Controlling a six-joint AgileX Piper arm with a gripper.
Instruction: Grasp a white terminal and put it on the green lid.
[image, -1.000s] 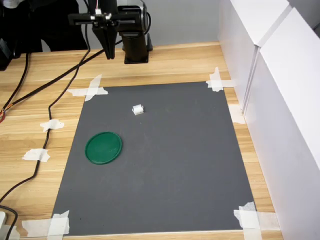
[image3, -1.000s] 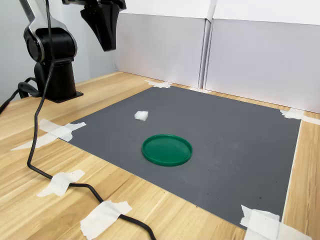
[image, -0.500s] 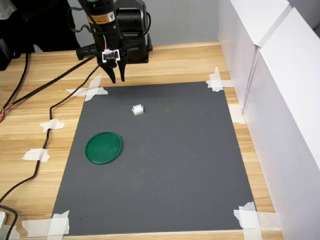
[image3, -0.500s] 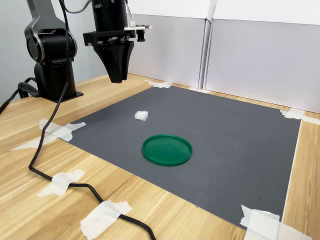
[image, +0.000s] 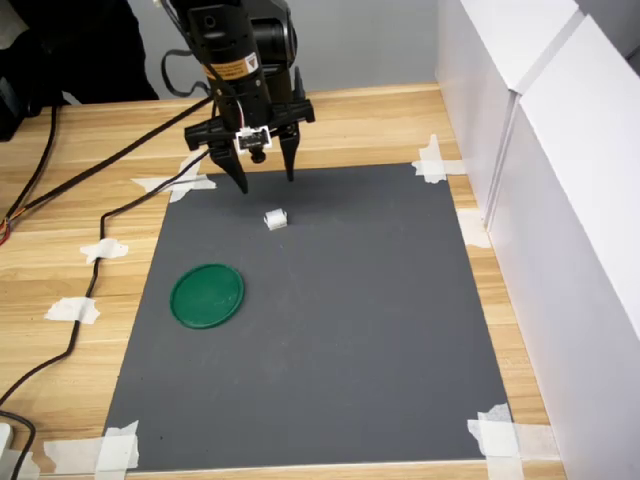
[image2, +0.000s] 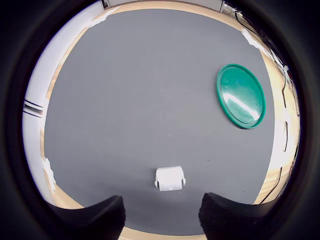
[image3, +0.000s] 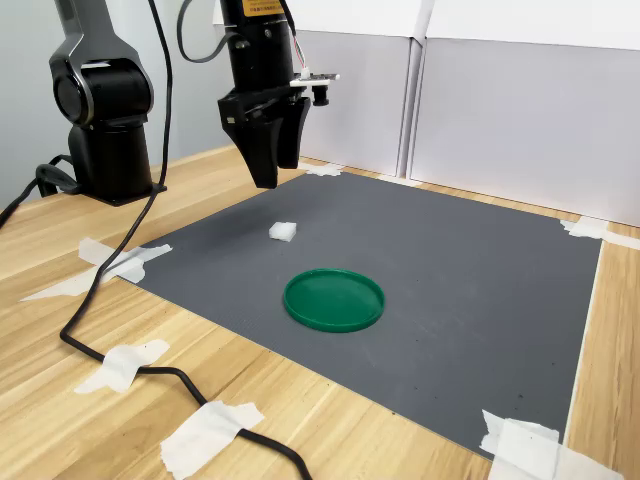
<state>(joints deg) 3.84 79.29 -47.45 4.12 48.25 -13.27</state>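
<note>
Your tool (image: 266, 183) has swung in over the mat and dropped, its jaws now spread wide and empty just behind the white terminal (image: 275, 219), which lies untouched on the mat, apart from the green lid (image: 207, 295), so the grasp looks imminent

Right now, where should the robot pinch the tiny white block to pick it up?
Probably straight down from above, pinching the block's two opposite side faces. It lies alone on the mat, apart from the lid, so both sides are free. The open tool hangs above it, slightly toward the arm's base.
</note>
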